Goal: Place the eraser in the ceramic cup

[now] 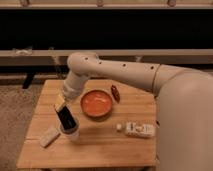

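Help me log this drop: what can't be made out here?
Camera view: inside of the ceramic cup, hidden by the eraser and the claw above it.
Whether the eraser's lower end touches the cup: overlap hides it.
Identity of the dark item behind the orange bowl: too small.

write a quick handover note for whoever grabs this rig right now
The gripper is just above the ceramic cup, shut on the eraser. The eraser hangs tilted, with its lower end at the cup's mouth.
The ceramic cup stands upright on the wooden table, between the pale block and the orange bowl.
Done: eraser grasped and brought to the cup.
Left: release it into the cup, then lift the arm clear.
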`<action>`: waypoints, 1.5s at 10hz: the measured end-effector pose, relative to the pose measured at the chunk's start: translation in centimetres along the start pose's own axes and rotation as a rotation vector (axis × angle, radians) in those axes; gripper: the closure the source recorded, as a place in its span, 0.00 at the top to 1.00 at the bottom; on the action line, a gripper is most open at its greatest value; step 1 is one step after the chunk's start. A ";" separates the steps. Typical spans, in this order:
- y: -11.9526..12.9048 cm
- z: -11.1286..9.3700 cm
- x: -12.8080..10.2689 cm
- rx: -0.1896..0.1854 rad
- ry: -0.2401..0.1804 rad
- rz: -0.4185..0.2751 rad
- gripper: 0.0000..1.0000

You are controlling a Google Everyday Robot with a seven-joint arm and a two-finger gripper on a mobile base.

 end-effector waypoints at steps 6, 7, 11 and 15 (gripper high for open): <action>0.6 1.9 0.8 -0.012 0.033 -0.009 0.50; 0.5 2.2 0.6 -0.010 0.035 -0.008 0.60; 0.3 3.1 -1.0 0.006 0.031 -0.010 0.80; 0.1 3.0 -1.8 0.008 0.015 -0.009 0.80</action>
